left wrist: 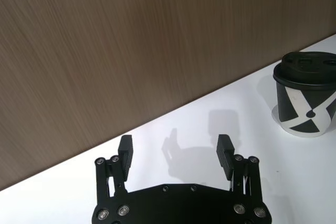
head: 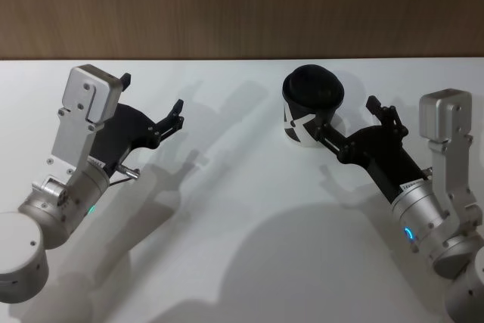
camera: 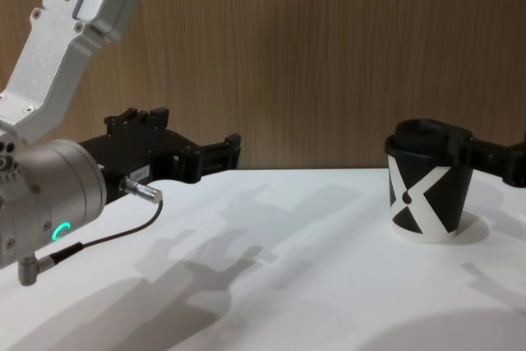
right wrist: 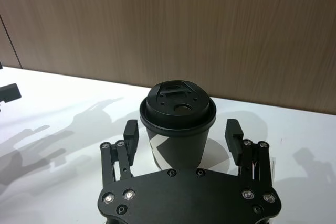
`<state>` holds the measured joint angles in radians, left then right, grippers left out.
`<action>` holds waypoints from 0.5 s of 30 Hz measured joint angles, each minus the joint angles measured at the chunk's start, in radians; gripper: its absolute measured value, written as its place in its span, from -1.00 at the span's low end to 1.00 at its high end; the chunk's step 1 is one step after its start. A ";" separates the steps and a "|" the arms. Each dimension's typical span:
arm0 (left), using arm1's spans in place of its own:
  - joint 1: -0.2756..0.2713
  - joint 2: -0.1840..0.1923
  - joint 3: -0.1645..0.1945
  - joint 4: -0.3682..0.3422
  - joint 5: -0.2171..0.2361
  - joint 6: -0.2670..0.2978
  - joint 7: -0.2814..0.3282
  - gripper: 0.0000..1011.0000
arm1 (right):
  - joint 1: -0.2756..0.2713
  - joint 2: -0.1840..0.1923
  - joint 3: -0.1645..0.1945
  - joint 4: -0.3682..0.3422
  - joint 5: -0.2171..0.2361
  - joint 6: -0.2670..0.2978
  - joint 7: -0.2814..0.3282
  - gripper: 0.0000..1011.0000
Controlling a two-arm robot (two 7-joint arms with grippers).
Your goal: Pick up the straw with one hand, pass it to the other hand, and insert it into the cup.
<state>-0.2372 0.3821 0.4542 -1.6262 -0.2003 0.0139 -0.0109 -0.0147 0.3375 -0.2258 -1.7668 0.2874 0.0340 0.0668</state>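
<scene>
The cup (head: 312,100) is black with a white X pattern and a black domed lid. It stands upright at the back right of the white table (head: 242,209). My right gripper (head: 348,120) is open, with the cup (right wrist: 177,116) beyond its fingertips. Nothing is held in my left gripper (head: 153,92), which hovers open over the left of the table. In the left wrist view the left gripper (left wrist: 175,142) faces the wall, with the cup (left wrist: 307,98) off to one side. The straw is out of view.
A brown wood-grain wall (head: 242,5) runs along the table's far edge. In the chest view, bare white tabletop (camera: 288,269) stretches between the left gripper (camera: 196,131) and the cup (camera: 427,195).
</scene>
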 joint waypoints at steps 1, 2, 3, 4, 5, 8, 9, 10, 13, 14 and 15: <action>0.000 0.000 0.000 0.000 0.000 0.000 0.000 0.98 | 0.000 0.000 0.000 0.000 0.000 0.000 0.000 0.98; 0.000 0.000 0.000 0.000 0.000 0.000 0.000 0.98 | 0.000 0.000 0.000 0.000 0.000 0.000 0.000 0.98; 0.000 0.000 0.000 0.000 0.000 0.000 0.000 0.98 | 0.000 0.000 0.000 0.000 0.000 0.000 0.000 0.98; 0.000 0.000 0.000 0.000 0.000 0.000 0.000 0.98 | 0.000 0.000 0.000 0.000 0.000 0.000 0.000 0.98; 0.000 0.000 0.000 0.000 0.000 0.000 0.000 0.98 | 0.000 0.000 0.000 0.000 0.000 0.000 0.000 0.98; 0.000 0.000 0.000 0.000 0.000 0.000 0.000 0.98 | 0.000 0.000 0.000 0.000 0.000 0.000 0.000 0.98; 0.000 0.000 0.000 0.000 0.000 0.000 0.000 0.98 | 0.000 0.000 0.000 0.000 0.000 0.000 0.000 0.98; 0.000 0.000 0.000 0.000 0.000 0.000 0.000 0.98 | 0.000 0.000 0.000 0.000 0.000 0.000 0.000 0.98; 0.000 0.000 0.000 0.000 0.000 0.000 0.000 0.98 | 0.000 0.000 0.000 0.000 0.000 0.000 0.000 0.98; 0.000 0.000 0.000 0.000 0.000 0.000 0.000 0.98 | 0.000 0.000 0.000 0.000 0.000 0.000 0.000 0.98; 0.000 0.000 0.000 0.000 0.000 0.000 0.000 0.98 | 0.000 0.000 0.000 0.000 0.000 0.000 0.000 0.98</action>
<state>-0.2372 0.3821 0.4542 -1.6262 -0.2003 0.0139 -0.0109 -0.0147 0.3374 -0.2258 -1.7668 0.2874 0.0340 0.0668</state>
